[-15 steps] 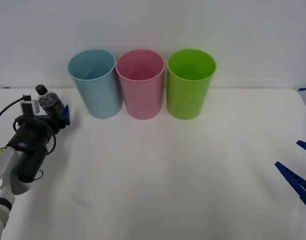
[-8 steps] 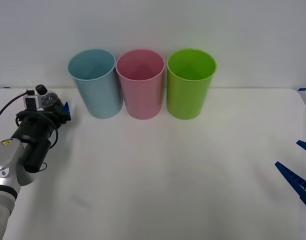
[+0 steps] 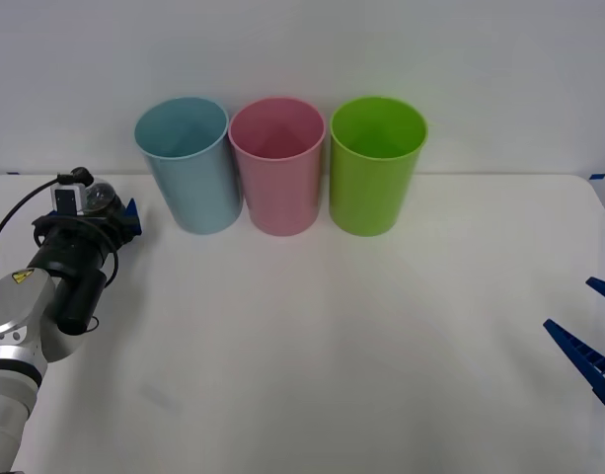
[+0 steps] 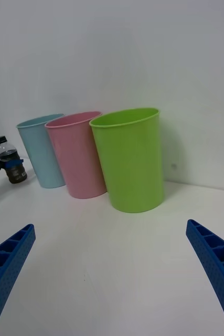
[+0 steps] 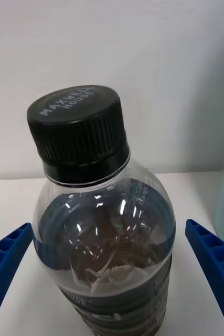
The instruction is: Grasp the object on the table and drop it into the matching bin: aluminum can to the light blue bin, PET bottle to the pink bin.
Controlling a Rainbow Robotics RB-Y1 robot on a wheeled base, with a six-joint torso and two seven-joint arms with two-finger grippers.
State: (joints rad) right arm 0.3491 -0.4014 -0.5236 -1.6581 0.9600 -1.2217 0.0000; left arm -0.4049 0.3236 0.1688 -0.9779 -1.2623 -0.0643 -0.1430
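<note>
Straddling the PET bottle at the front view's left edge, the left gripper stands wide; smooth, liquid-heavy plastic probably wants a mid-label grip.

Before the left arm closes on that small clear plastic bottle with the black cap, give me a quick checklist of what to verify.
1. Small clear plastic bottle with black cap sits between the left gripper fingers: ok.
2. Left gripper fingers open, blue pads apart on either side of the bottle: ok.
3. Bottle upright on the white table: ok.
4. Fingers already touching the bottle: cannot tell.
5. Tall round pink plastic bin upright with open mouth, between light blue bin and green bin: ok.
6. Right gripper open, parked at the table's right edge, away from the bins: ok.
</note>
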